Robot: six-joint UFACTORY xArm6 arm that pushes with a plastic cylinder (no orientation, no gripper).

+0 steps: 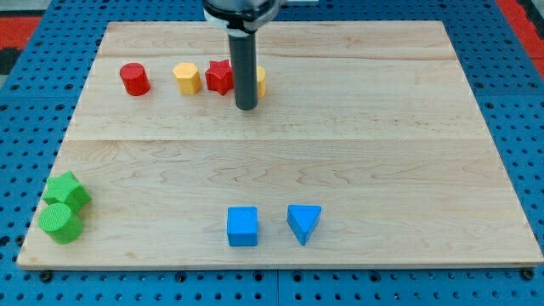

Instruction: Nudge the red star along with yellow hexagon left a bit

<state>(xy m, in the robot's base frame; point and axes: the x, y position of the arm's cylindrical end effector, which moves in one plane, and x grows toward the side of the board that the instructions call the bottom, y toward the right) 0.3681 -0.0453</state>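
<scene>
The red star [219, 76] lies near the view's top, left of centre, just short of the yellow hexagon [186, 78] on its left. My dark rod comes down from the view's top; my tip [246, 106] rests on the board just right of and slightly below the red star. A second yellow block [261, 81] peeks out from behind the rod on its right; its shape is hidden.
A red cylinder [134, 79] stands left of the hexagon. Two green blocks [64, 206] sit at the bottom left corner. A blue cube [242, 226] and a blue triangle [303, 223] lie near the bottom edge. The wooden board [340, 153] rests on a blue pegboard.
</scene>
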